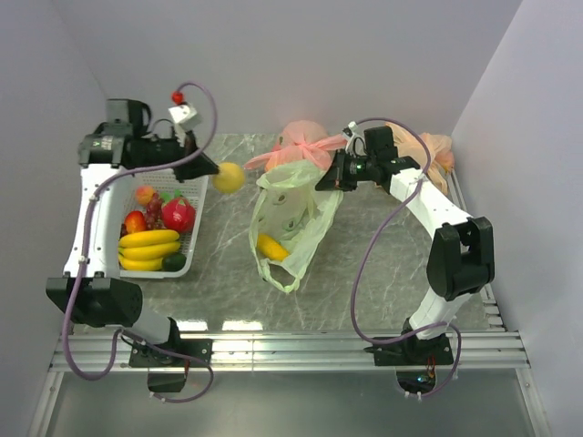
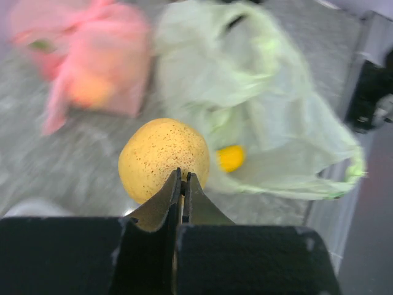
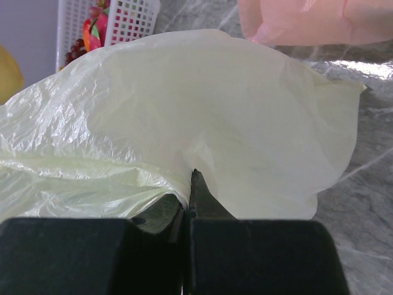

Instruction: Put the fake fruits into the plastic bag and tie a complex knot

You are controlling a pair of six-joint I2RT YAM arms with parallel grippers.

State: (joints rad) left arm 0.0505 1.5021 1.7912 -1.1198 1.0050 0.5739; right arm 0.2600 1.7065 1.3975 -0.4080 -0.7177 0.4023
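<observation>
My left gripper (image 1: 211, 169) is shut on the stem of a yellow speckled fake fruit (image 1: 229, 177), also seen in the left wrist view (image 2: 163, 159), held in the air left of the pale-green plastic bag (image 1: 290, 218). My right gripper (image 1: 326, 179) is shut on the bag's upper edge (image 3: 184, 190) and holds it lifted. A yellow fruit (image 1: 271, 247) lies inside the bag, seen through the open mouth. More fake fruits sit in the white basket (image 1: 193, 249): bananas (image 1: 148, 248), a red piece (image 1: 178, 215), grapes (image 1: 153, 211), a peach (image 1: 145, 194), a dark green piece (image 1: 174, 262). No knot shows on the green bag.
A pink knotted bag (image 1: 303, 143) sits behind the green bag, and an orange-tan bag (image 1: 435, 150) lies at the back right. Walls close in on left, back and right. A metal rail runs along the near table edge (image 1: 291, 346).
</observation>
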